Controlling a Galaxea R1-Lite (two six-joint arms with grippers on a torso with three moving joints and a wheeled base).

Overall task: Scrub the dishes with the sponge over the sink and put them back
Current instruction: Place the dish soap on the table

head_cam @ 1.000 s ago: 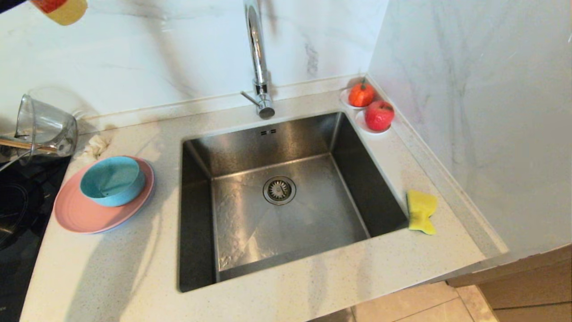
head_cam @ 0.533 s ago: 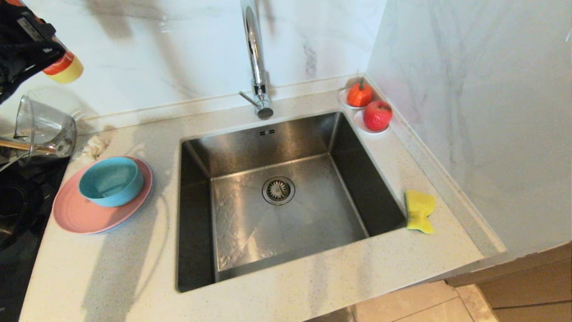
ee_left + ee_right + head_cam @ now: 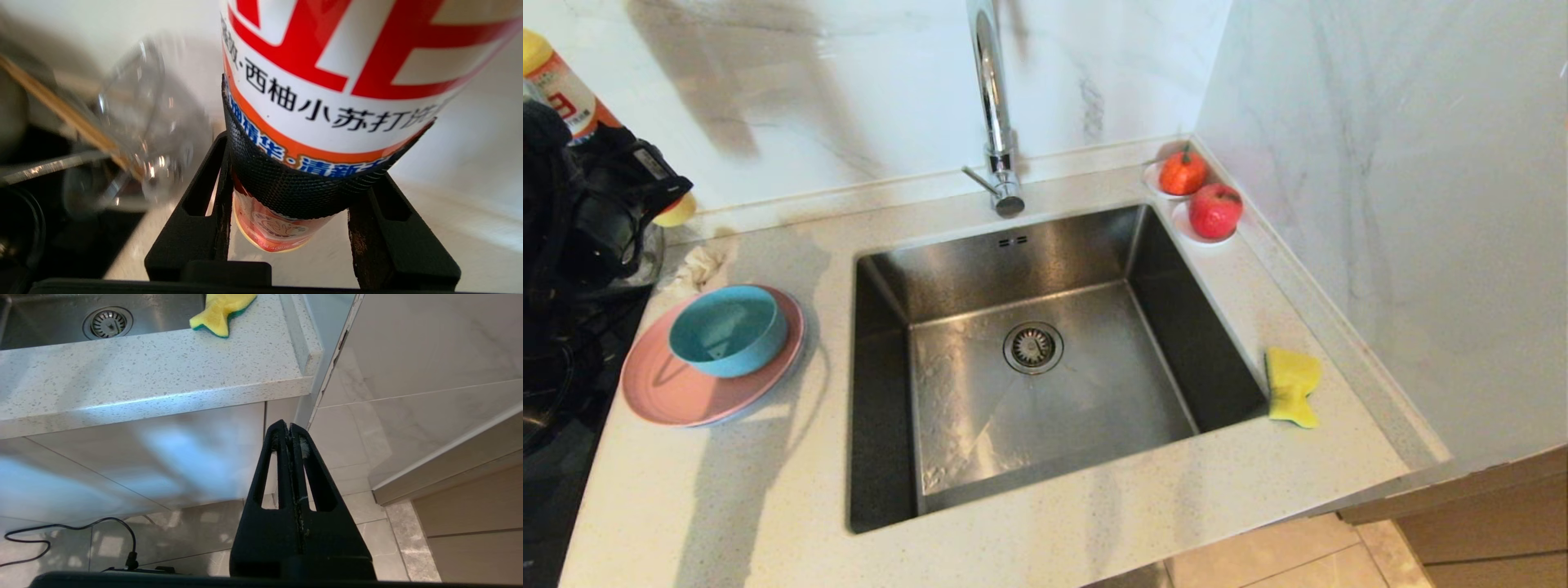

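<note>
Dishes first: nearest me on the counter, by its left edge, I see the teal bowl sitting inside the pink plate, just beside the sink; a grey-blue rim barely peeks out under the pink one. The sponge lies at the sink's right rim, near the counter's right edge. My right wrist view adds its green underside and puts the right gripper higher than the counter top, out before the cabinet, fingers pressed together on nothing. The basin itself is bare down to the drain strainer. Farther back on the left, my left gripper is clamped around a detergent bottle; the head and wrist views show that grip, with the glass jug close beside. At the far right corner sit two red fruits.
</note>
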